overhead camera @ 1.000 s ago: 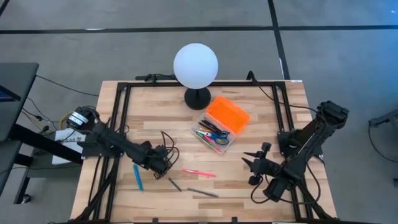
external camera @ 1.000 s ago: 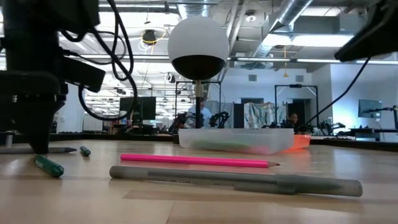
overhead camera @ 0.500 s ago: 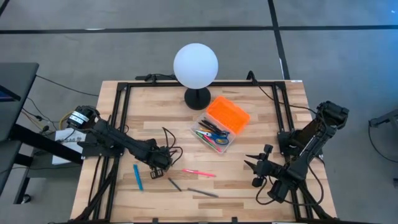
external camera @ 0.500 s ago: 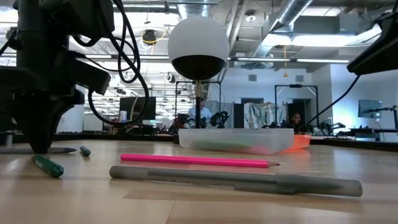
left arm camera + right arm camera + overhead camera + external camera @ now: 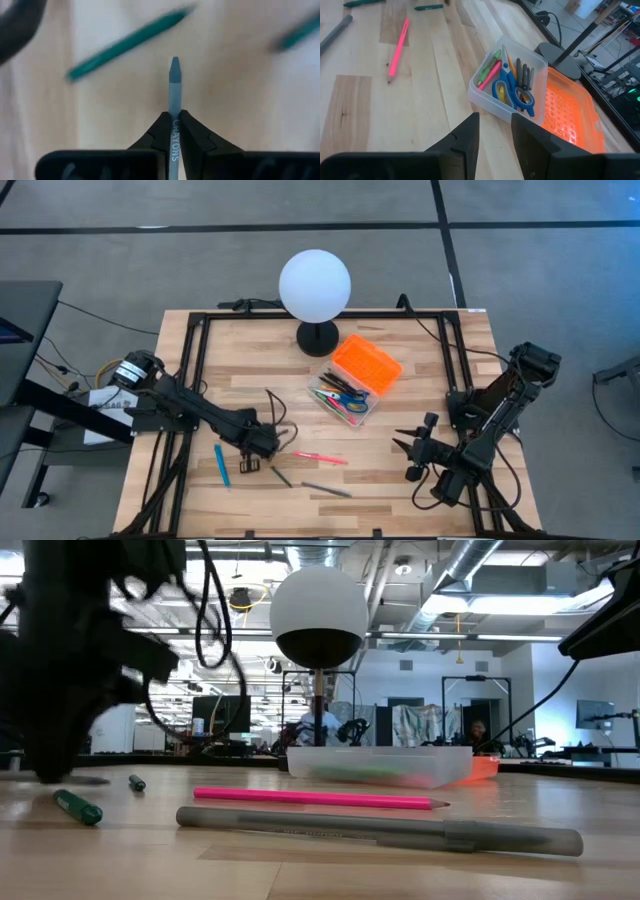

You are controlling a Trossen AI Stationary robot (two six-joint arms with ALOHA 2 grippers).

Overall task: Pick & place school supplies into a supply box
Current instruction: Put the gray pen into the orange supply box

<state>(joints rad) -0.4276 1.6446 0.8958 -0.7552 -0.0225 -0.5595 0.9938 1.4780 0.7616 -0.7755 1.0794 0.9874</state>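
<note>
Now the left gripper (image 5: 172,131) clamps a grey-blue crayon (image 5: 173,100) lengthwise between its fingers; the supply box (image 5: 352,388) lies just right of centre; the right gripper (image 5: 495,131) waits parted.

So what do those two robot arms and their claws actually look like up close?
Both arms are dark, jointed and slim, with black cables looping loosely along them. The left gripper ends in two black fingers tapering to wedge-shaped tips. The right gripper has the same pair of flat, black, matte fingers. A white label shows on the left arm.
</note>
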